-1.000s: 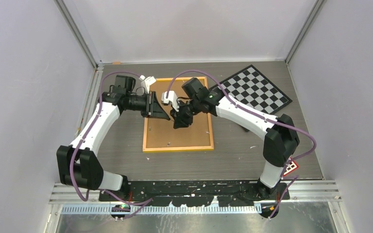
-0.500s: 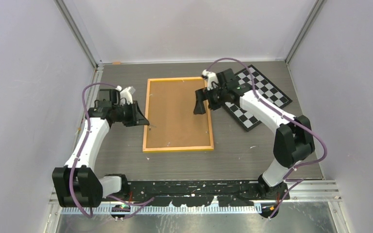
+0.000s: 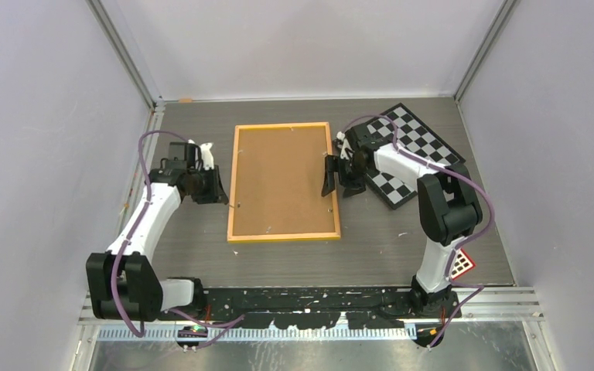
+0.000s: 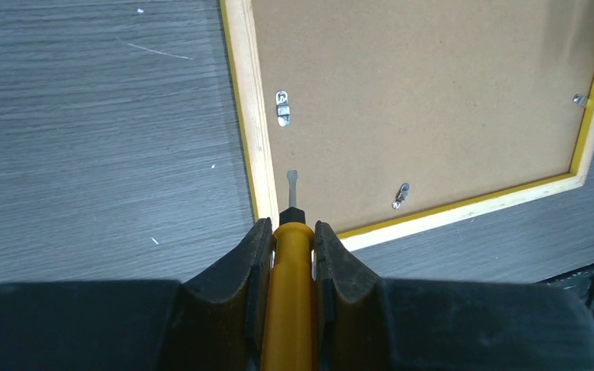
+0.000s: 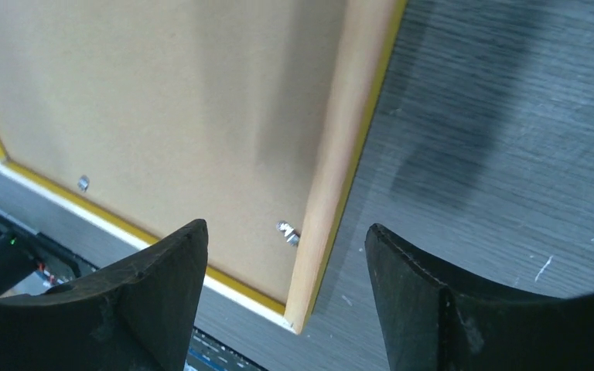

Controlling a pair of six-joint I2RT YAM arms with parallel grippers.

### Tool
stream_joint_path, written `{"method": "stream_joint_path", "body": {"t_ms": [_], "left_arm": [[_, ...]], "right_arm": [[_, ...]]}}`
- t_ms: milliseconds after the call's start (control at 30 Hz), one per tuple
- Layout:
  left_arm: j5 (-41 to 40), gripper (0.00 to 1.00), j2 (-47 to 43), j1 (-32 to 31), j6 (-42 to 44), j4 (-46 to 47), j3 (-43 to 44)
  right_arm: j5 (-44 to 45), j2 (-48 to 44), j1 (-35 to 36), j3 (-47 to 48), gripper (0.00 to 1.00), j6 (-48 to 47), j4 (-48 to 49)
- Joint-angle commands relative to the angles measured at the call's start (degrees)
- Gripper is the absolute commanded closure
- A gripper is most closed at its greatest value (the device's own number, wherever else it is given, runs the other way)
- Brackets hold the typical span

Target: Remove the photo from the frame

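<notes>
Hovering at opposite long sides of the yellow-orange rectangular picture frame (image 3: 283, 235), both arms are now off its middle, where they were crowded together a second ago.

Frame lies face down on the grey wood-grain counter (image 3: 294, 263), brown cork-like backing board (image 3: 282, 178) up. Frame itself has not shifted. Photo not in view; presumably under the backing.

Left fingers (image 4: 255, 255): clenched on a yellow-handled screwdriver (image 4: 288, 309). Its flat blade tip (image 4: 292, 184) reaches just over the frame's left rail onto the backing, a little short of a small metal clip (image 4: 282, 108). Cannot tell whether the tip touches the board.

Right fingers (image 5: 170, 263): released, spread wide, nothing between them but the frame's right rail and another clip (image 5: 286, 229) seen below. Contact not evident. Black-and-white checkerboard (image 3: 418, 147) lies just behind this arm.

Reading: the pull-back looks like a reposition, not progress. All clips visible in the wrist views appear to sit over the backing, so the board is likely held in. Judged early stage: clips to turn, backing to lift, then the photo.

Risk: blade slipping off the clip and scoring the board.
</notes>
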Motion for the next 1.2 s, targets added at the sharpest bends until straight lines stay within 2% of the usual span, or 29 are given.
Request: {"method": "stream_joint_path", "body": {"t_ms": [0,467,1167], "left_arm": [[-3.8,1.0,0.23,-3.25,1.6,3.2,0.49],[-8.79,1.0,4.9,-8.48,3.83,6.91,2.69],[-15.94,1.0,10.27,-12.64,6.7,7.92,4.38]], "right_arm": [[5.19,2.8,0.23,2.47,0.24,3.07,0.5],[5.39,4.52,0.25,1.34,0.34,4.58,2.56],[5.74,6.53,0.24,1.79,0.38,5.62,2.04]]}}
